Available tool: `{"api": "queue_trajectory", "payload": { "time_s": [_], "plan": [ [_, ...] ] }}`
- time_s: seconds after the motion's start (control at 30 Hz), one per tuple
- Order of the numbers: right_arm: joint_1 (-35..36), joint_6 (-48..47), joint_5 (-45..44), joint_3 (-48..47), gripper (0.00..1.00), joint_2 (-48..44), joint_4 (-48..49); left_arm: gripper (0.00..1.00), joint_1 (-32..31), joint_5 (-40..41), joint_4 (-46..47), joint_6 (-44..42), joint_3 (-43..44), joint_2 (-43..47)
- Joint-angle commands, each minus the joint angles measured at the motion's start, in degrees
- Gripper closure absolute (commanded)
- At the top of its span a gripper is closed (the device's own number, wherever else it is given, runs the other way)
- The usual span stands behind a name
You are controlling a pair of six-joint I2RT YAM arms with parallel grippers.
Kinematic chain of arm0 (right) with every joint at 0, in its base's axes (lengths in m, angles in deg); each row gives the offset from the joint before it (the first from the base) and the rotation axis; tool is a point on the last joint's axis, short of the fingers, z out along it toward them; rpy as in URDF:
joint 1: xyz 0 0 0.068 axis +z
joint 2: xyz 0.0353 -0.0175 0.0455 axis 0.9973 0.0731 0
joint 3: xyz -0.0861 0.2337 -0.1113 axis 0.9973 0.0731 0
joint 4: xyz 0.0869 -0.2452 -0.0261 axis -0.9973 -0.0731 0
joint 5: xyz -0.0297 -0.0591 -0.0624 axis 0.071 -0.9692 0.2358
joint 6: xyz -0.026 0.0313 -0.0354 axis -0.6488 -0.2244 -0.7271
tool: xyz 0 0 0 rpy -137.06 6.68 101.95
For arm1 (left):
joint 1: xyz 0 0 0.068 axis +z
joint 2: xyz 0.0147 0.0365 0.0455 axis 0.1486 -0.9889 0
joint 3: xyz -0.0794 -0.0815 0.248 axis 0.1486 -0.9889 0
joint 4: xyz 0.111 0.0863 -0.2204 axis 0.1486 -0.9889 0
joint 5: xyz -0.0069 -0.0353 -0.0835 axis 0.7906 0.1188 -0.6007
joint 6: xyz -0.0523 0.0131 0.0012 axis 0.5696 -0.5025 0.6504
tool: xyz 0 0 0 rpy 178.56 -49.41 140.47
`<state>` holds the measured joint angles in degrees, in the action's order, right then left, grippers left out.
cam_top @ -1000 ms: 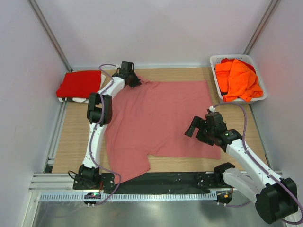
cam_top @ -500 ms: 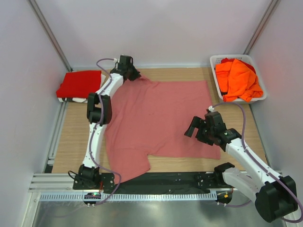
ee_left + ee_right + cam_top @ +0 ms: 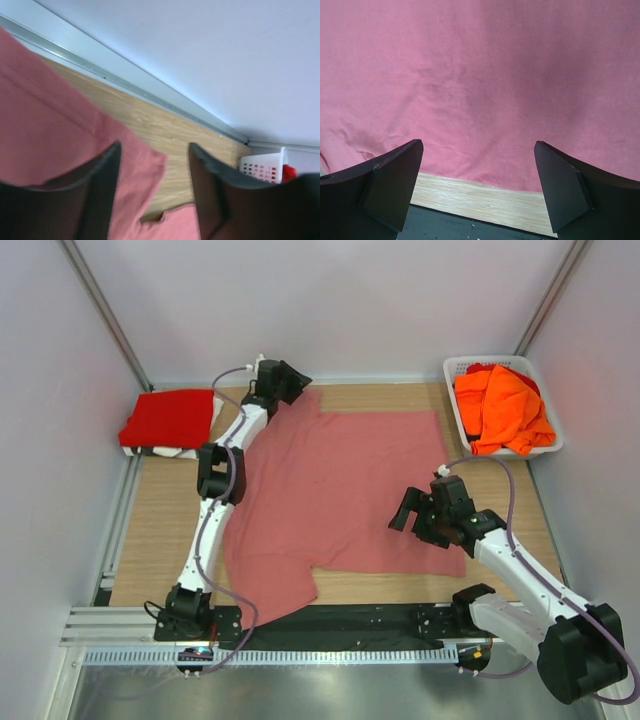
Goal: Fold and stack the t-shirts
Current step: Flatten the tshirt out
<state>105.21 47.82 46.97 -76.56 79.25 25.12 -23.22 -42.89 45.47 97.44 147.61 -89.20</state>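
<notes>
The wooden tabletop (image 3: pixel 160 510) fills the space between the pale walls; across its middle the dusty pink t-shirt (image 3: pixel 340 490) lies spread flat, one sleeve reaching toward the near edge; in the far right corner a white lattice basket (image 3: pixel 455 368) holds the crumpled orange t-shirts (image 3: pixel 505 410); at the far left edge the red t-shirt (image 3: pixel 165 418) sits folded. The right end effector (image 3: pixel 477 143) hangs over the pink shirt's near right hem, fingers spread wide, nothing between them; the left end effector (image 3: pixel 154 144) is above the shirt's far left corner, its fingers partly parted, with cloth and bare wood showing through the gap.
</notes>
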Motion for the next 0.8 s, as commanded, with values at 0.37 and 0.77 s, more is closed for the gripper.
{"api": "queue_trajectory", "payload": {
  "time_s": [0.37,0.77],
  "plan": [
    [0.2,-0.23,-2.33,-3.78,0.0,-0.6,1.21,0.19,-2.02,0.38,-2.61,-15.11,-14.62,27.8],
    [1.08,-0.41,-2.25,-10.46,0.0,5.1,2.7,0.21,-2.02,13.39,-23.29,-25.06,-57.67,66.3]
  ]
}}
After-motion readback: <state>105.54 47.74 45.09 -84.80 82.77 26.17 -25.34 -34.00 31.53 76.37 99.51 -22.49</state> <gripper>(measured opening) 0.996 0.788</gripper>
